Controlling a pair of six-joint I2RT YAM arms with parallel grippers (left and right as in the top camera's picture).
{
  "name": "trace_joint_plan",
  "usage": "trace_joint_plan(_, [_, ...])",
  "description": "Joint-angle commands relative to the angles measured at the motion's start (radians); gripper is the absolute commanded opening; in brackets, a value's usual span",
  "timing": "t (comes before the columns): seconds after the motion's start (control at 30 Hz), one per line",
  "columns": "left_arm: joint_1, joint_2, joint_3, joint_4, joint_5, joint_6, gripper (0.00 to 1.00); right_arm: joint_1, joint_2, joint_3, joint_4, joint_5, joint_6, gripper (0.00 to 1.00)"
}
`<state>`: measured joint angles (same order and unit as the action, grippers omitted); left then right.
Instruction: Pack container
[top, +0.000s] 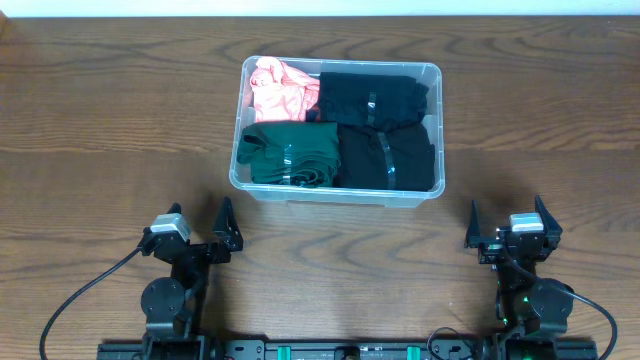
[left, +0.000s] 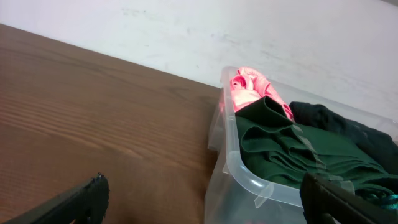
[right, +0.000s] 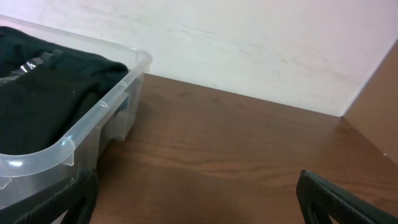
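- Large clear rectangular plastic container (top: 340, 196) with rounded corners and a thick rim: stood near the middle of the dark wooden table (top: 100, 120), at twelve o'clock from the arm bases, with a long side turned toward them.
- Held four folded garments: pink cloth (top: 282, 90) at ten o'clock inside, dark green cloth (top: 290, 152) at eight o'clock, and black bundles at two o'clock (top: 375, 95) and four o'clock (top: 388, 155).
- Left gripper (top: 195, 230): sat at seven o'clock from the container, apart from it, with fingers spread wide and gripping nothing.
- Right gripper (top: 510, 222): sat at five o'clock from the container, likewise apart, with fingers spread wide and empty.
- Handling, as judged: stiff enough at the rim, thin and somewhat springy in the walls, smooth and probably slippery; soft and light in its load, so unlikely to be heavy or fragile.
- Hold, as judged: best taken at the thick rim, at the nine o'clock and three o'clock short ends, one gripper to each; likely to tilt under a one-sided lift.
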<state>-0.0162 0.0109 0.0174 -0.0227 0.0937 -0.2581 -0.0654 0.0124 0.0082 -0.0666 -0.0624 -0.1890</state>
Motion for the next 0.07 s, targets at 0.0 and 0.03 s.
trace_joint_plan(0.0, [0.0, -0.006, -0.013, -0.04, 0.007, 0.017, 0.98, -0.006, -0.007, -0.003, -0.004, 0.006, -0.007, 0.99])
trace_joint_plan(0.03, [0.0, -0.006, -0.013, -0.04, 0.007, 0.017, 0.98, -0.006, -0.007, -0.003, -0.004, 0.006, -0.007, 0.99])
